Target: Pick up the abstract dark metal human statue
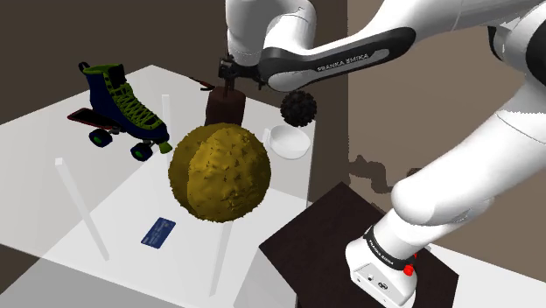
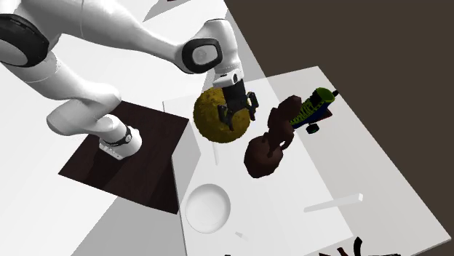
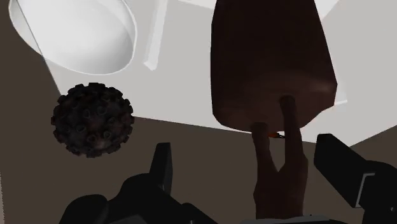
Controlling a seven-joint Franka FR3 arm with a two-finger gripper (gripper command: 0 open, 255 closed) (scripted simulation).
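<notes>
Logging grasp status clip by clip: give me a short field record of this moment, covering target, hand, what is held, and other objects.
target: dark brown statue, by the edge of the white table
hand: open, fingers short of the statue, no contact visible
held: nothing
other objects: white bowl; dark spiky ball; lumpy yellow-brown ball; blue and green roller skate; blue card

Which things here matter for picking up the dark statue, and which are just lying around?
For the job:
- dark brown statue
- gripper, open near the statue

Just lying about:
- roller skate
- yellow bumpy ball
- black spiky ball
- white bowl
- blue card
</notes>
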